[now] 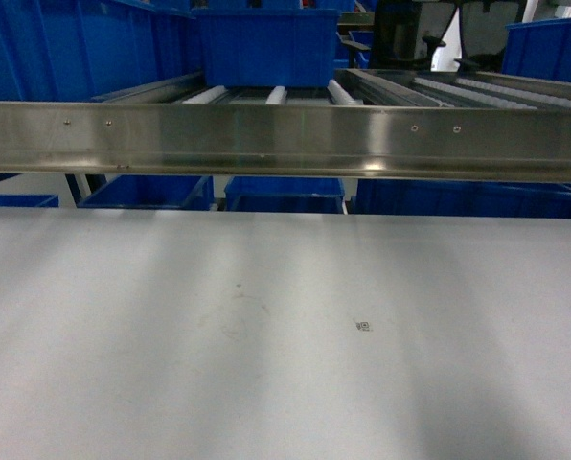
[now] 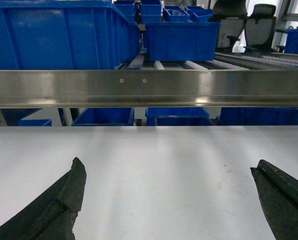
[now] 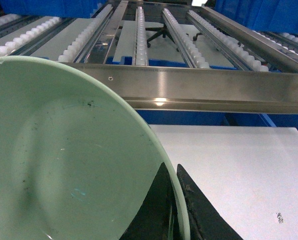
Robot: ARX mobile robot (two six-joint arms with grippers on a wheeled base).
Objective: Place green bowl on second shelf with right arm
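Observation:
The pale green bowl (image 3: pixel 64 160) fills the left of the right wrist view, tilted with its inside toward the camera. My right gripper (image 3: pixel 170 167) is shut on the bowl's rim, one finger inside and one outside, held above the white table. Ahead of it runs the second shelf (image 3: pixel 189 87), a steel front rail with white roller tracks behind; the same rail (image 1: pixel 285 139) spans the head view. My left gripper (image 2: pixel 169 167) stands open over the table with nothing between its fingers. Neither gripper nor the bowl shows in the head view.
A blue bin (image 1: pixel 264 46) stands on the roller tracks at mid-shelf, with larger blue bins (image 2: pixel 54 35) to its left. More blue bins (image 1: pixel 284 194) sit below the shelf behind the white table (image 1: pixel 266 335). Office chairs (image 2: pixel 244 27) stand far back.

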